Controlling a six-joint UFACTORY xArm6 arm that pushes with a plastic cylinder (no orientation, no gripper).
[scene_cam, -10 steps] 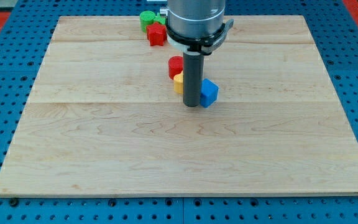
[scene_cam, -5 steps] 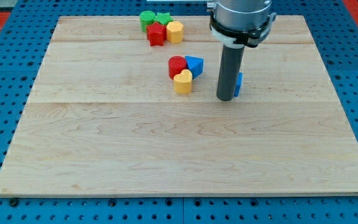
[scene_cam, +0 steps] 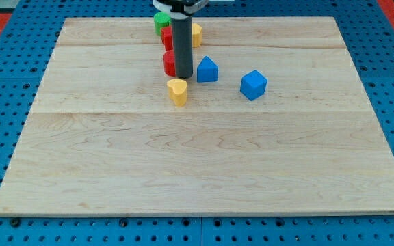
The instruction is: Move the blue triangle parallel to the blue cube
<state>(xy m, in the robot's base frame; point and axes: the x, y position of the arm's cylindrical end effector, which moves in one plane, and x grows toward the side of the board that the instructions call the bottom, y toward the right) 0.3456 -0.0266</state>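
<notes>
The blue triangle (scene_cam: 206, 70) lies on the wooden board (scene_cam: 204, 157) a little above its middle. The blue cube (scene_cam: 253, 85) sits to its right and slightly lower, apart from it. My tip (scene_cam: 183, 75) stands just left of the blue triangle, close to its left side, and right in front of a red block (scene_cam: 169, 63) that the rod partly hides. A yellow heart (scene_cam: 177, 91) lies just below the tip.
At the view's top, behind the rod, are a green cylinder (scene_cam: 161, 22), a red block (scene_cam: 166, 37) and a yellow block (scene_cam: 195, 34), all partly hidden. The blue pegboard table (scene_cam: 5, 82) surrounds the board.
My rod has moved from beside the blue cube leftward and up to the blue triangle's left. The cube is now uncovered. The red block and yellow heart have shifted left; the heart also moved lower.
</notes>
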